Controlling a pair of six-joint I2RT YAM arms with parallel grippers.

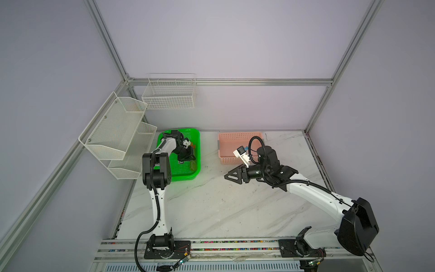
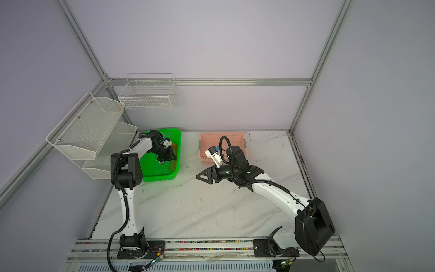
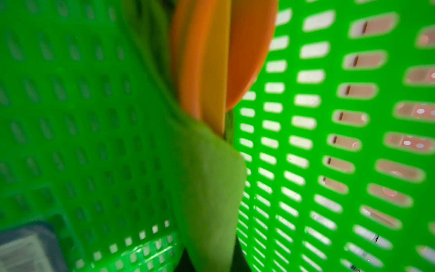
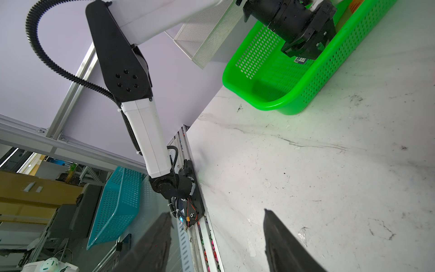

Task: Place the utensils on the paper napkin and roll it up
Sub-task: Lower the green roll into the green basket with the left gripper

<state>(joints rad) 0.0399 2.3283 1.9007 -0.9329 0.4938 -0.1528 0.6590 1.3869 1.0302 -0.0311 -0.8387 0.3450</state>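
My left gripper [image 1: 191,160] reaches down into the bright green tray [image 1: 199,153], near its right wall. In the left wrist view it [image 3: 211,263] is shut on the olive-green paper napkin [image 3: 209,188], which is wrapped around the orange utensils [image 3: 211,58]. Their ends stick out of the wrap beside the tray wall [image 3: 329,141]. In both top views a bit of orange [image 1: 193,144] [image 2: 174,145] shows by the gripper. My right gripper [image 1: 229,175] [image 4: 216,212] hangs open over the marble table [image 1: 211,207], pointing left, with nothing between its fingers.
A pink basket [image 1: 226,141] [image 2: 207,139] stands at the back, behind the right arm. White wire racks [image 1: 113,131] hang on the left wall and a wire basket [image 1: 169,94] on the back wall. The green tray [image 4: 294,103] sits at the table's back left corner.
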